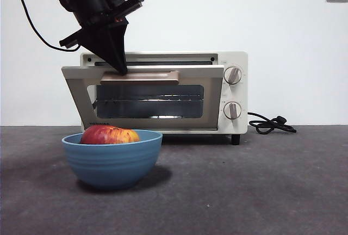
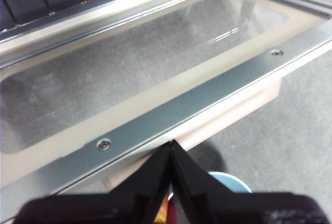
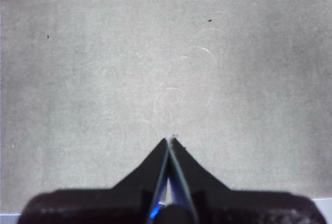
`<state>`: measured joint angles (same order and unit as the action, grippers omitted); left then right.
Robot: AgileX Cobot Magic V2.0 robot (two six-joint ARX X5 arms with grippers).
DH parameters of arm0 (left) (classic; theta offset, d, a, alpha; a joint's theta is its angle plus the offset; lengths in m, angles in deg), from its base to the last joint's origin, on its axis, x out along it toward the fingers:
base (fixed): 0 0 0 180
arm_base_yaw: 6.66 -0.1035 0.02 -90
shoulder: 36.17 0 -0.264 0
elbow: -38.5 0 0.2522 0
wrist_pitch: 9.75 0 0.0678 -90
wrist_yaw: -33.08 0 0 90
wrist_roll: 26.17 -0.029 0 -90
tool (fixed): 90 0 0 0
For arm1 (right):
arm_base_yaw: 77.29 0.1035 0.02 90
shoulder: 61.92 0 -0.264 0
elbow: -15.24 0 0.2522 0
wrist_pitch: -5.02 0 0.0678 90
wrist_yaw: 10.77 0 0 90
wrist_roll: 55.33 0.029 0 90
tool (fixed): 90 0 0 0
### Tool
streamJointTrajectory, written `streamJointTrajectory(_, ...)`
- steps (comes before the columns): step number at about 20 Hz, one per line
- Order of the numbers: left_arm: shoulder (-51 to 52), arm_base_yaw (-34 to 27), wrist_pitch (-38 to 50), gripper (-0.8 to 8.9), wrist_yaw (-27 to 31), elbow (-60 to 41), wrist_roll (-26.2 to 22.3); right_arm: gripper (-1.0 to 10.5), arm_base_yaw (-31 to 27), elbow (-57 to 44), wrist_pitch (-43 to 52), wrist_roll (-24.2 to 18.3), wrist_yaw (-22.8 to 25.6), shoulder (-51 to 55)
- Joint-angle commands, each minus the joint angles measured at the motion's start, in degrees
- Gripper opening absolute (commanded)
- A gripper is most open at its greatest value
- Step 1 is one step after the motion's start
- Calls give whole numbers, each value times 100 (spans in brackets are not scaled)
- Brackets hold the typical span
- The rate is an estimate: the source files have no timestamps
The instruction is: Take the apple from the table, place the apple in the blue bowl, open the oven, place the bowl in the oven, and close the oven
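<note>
At the toaster oven [image 1: 163, 93], the left gripper [image 1: 120, 69], jaws pressed together and holding nothing, bears on the beige bar handle [image 1: 140, 77] of the half-lowered glass door [image 2: 135, 73]. The streaked red apple [image 1: 109, 135] already sits in the ridged matte blue bowl [image 1: 111, 161] in front; loading and closing remain. The right gripper [image 3: 169, 140] waits, closed, empty.

With my left pincer [image 1: 120, 67] pressed shut on the handle [image 1: 140, 77], the half-lowered door [image 1: 142, 98] of the oven [image 1: 163, 91] slants across its mouth, the blue bowl [image 1: 112, 160] blocks the table [image 1: 261, 191] at seven o'clock, and open room runs from four to six.
</note>
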<state>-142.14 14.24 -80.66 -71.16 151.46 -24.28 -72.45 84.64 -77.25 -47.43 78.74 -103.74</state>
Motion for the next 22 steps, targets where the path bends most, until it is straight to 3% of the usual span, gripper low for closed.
streamJointTrajectory(1, -142, 11, 251, -6, 264, -186, -61, -12, -4, -57, 37, -59, -20, 11)
streamJointTrajectory(11, 1233, 118, 2059, -6, 354, -2555, 483, -12, -4, -57, 98, -201, -20, 9)
streamJointTrajectory(22, 1364, 398, 2739, -6, 356, -3475, 841, -12, -4, -57, 66, -210, -20, 9)
